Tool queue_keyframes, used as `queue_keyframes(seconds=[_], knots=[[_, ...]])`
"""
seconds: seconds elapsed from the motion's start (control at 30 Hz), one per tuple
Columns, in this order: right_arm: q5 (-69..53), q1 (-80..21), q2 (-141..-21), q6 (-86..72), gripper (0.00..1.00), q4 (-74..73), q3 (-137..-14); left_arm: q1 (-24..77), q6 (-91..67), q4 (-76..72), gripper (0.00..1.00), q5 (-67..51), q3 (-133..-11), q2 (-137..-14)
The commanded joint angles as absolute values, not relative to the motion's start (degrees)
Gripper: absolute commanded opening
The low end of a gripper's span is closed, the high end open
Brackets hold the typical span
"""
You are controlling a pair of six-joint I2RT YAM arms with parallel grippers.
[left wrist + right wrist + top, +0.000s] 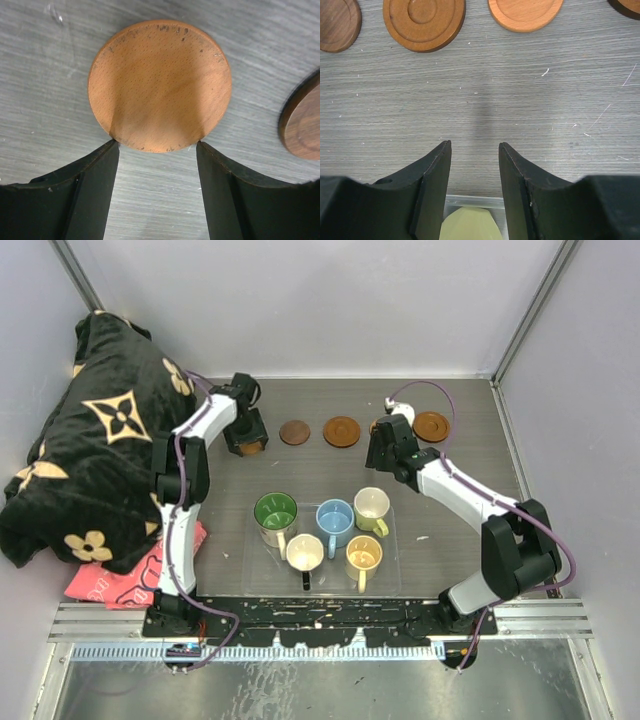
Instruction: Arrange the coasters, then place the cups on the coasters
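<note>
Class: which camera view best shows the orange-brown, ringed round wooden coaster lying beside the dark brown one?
The right wrist view: the orange-brown ringed round wooden coaster sits close, its raised rings clear, top edge cropped. The top view shows the coaster whole but small. The left wrist view misses it.

- Grey wood-grain table (460,530).
- A row of brown coasters (341,431) lies flat along its far side, set apart from one another.
- A clear tray (388,575) sits near the middle.
- A black flowered blanket (90,460) and a pink cloth (100,580) lie at the left.
</note>
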State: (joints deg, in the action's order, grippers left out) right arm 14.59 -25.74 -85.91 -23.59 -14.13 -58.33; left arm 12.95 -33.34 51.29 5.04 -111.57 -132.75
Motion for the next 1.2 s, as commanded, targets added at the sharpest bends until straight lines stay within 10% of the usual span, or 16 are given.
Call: queue_keyframes(seconds=[0.0,1.17], knots=[[16.08,-25.98,-85.80,-22.85,0.49,-13.58,-61.14,12.08,-32.68,50.14,0.65,3.33,-113.94,-138.21],[14.63,-25.97,-84.67,-23.41,0.49,-12.79,-61.24,13.24,-31.47,49.75,0.67,8.45,-111.36,-124.94]])
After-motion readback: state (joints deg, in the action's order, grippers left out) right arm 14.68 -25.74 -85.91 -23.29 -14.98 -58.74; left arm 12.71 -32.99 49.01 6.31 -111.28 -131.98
